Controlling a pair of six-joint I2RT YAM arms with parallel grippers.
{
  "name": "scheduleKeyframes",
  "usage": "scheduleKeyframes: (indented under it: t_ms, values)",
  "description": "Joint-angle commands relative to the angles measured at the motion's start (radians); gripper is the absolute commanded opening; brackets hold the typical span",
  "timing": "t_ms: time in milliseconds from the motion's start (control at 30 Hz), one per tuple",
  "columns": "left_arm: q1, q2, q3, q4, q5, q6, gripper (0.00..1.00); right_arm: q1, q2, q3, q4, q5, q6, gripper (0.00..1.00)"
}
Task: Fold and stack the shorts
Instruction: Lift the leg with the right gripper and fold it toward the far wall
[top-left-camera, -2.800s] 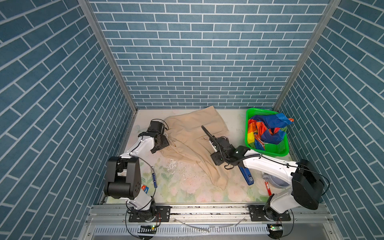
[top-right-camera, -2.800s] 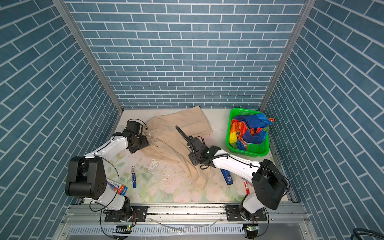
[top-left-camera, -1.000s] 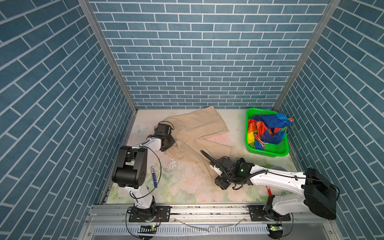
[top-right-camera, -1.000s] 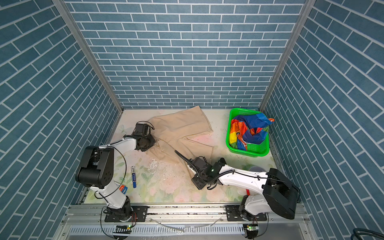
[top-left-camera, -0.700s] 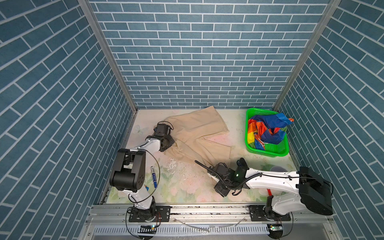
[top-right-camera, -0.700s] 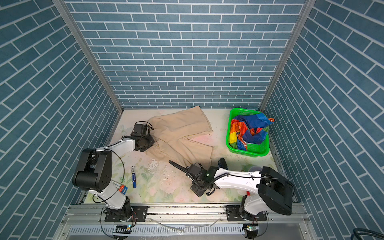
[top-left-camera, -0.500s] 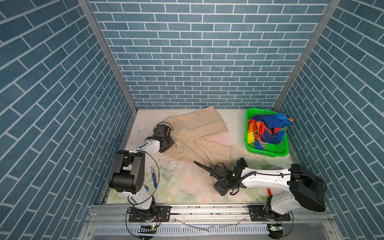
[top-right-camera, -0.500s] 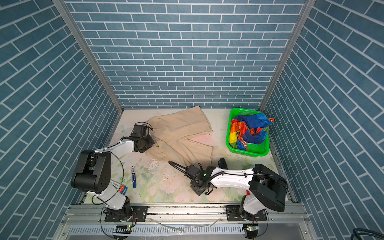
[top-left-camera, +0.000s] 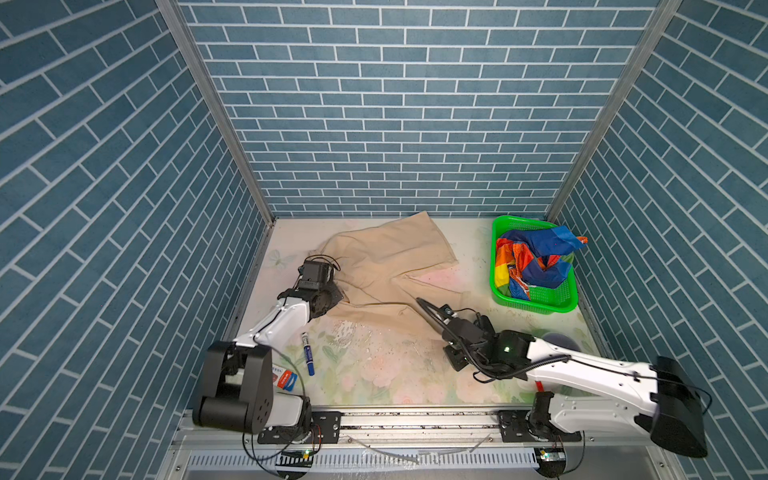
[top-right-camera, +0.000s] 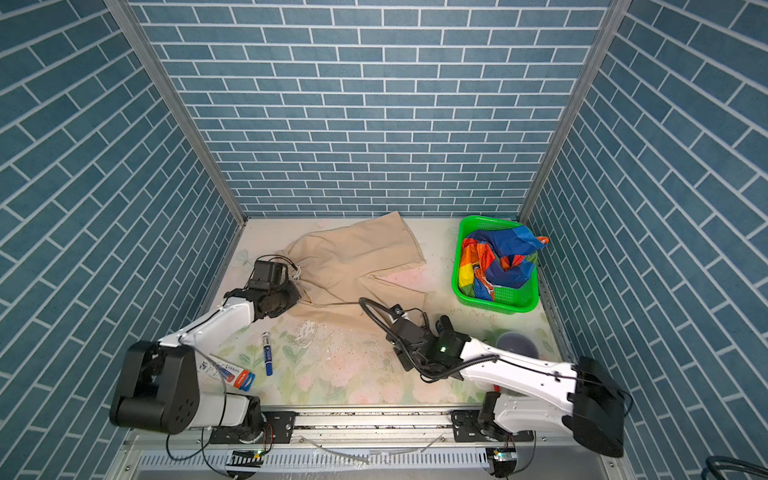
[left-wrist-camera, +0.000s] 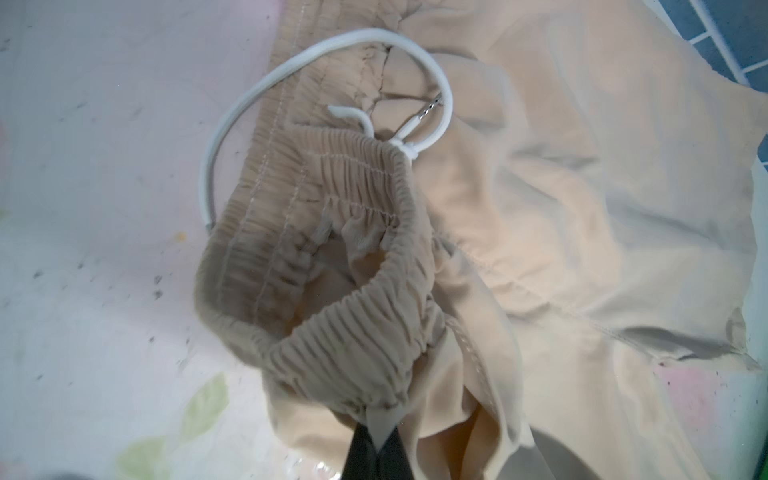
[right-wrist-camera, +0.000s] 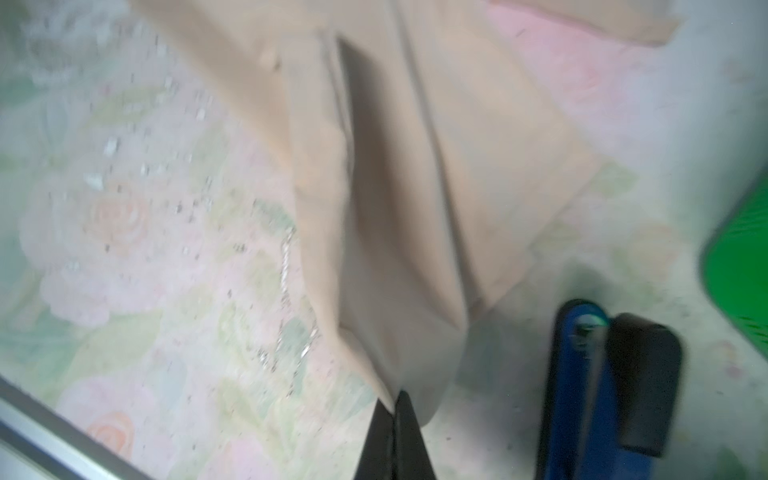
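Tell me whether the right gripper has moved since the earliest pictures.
Yes. The right gripper, pinching the beige shorts, came toward the front rail: then level with the basket's front wall, now nearer the camera.

Green plastic mesh basket (top-left-camera: 540, 303) at far right, blue marker pen (top-left-camera: 307, 351) lying near left on the floral table cover (top-left-camera: 374, 374), red-and-blue packet (top-left-camera: 284, 379) just nearer beside it, dark purple bowl (top-right-camera: 517, 345) near right, blue brick-pattern walls (top-left-camera: 395, 124) on three sides, metal rail (top-left-camera: 415, 415) along the near edge
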Motion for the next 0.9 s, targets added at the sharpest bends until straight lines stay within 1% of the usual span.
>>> scheduleKeyframes:
  t_ms: [0, 67, 133, 333, 467, 567, 667, 733, 867]
  values:
    - [0.0, -0.117, -0.055, -0.092, -0.025, -0.009, 0.0, -0.097, -0.063, -0.009, -0.056, 0.101, 0.046, 0.0]
    - [0.0, -0.201, -0.097, -0.12, -0.03, -0.029, 0.0, -0.166, -0.076, 0.005, -0.052, 0.089, 0.037, 0.0]
    - [0.0, -0.266, -0.119, -0.15, -0.039, -0.042, 0.0, -0.195, -0.074, 0.027, -0.047, 0.094, 0.025, 0.0]
    - [0.0, -0.422, -0.133, -0.284, -0.087, -0.066, 0.0, -0.225, -0.064, 0.071, -0.055, 0.162, 0.035, 0.0]
    - [0.0, -0.485, -0.109, -0.335, -0.109, -0.075, 0.0, -0.268, -0.024, 0.117, -0.006, 0.186, -0.001, 0.0]
    - [0.0, -0.471, -0.05, -0.356, -0.122, -0.066, 0.0, -0.308, 0.046, 0.195, 0.065, 0.194, -0.062, 0.0]
    - [0.0, -0.418, 0.046, -0.358, -0.136, -0.043, 0.0, -0.358, 0.143, 0.294, 0.146, 0.168, -0.125, 0.0]
    - [0.002, -0.371, 0.093, -0.35, -0.146, -0.028, 0.0, -0.394, 0.225, 0.377, 0.186, 0.137, -0.165, 0.0]
    - [0.007, -0.289, 0.158, -0.318, -0.165, 0.002, 0.0, -0.438, 0.397, 0.544, 0.238, 0.123, -0.263, 0.0]
